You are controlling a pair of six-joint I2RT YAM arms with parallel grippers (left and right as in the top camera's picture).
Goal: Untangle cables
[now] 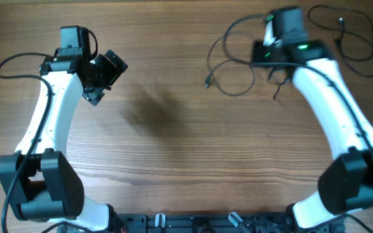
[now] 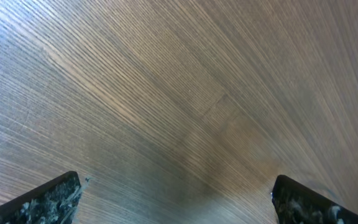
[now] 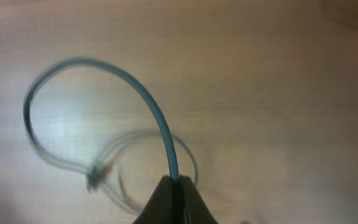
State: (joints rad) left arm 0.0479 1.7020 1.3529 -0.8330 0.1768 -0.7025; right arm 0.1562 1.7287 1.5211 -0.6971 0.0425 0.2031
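Pressed-together fingers of the right gripper (image 3: 174,186) fill the bottom edge of its wrist view. They are clamped on one thin dark cable (image 3: 159,115), which rises from the jaw tips and arcs left into a wide loop. Fainter, blurred strands lie under that loop on the wood, and how they cross cannot be told.

From overhead, the cables (image 1: 228,61) lie at the far right of the table (image 1: 186,149). One group of loops sits just left of the right wrist and ends in a small plug (image 1: 207,83). Further cords trail toward the top right corner, beyond the arm.

The left gripper (image 2: 176,199) hangs well apart from all of this over bare wood, with its jaws spread wide and nothing between them.

Hazards, as judged:
- **Dragging:** nothing pins the remaining strands, so a pull on the held cable may drag the whole bunch along instead of separating it.
- **Snagging:** the plug may catch in a loop and draw it tighter.
- **Slipping:** so thin a cord, held only at the jaw tips, may slip free under tension.
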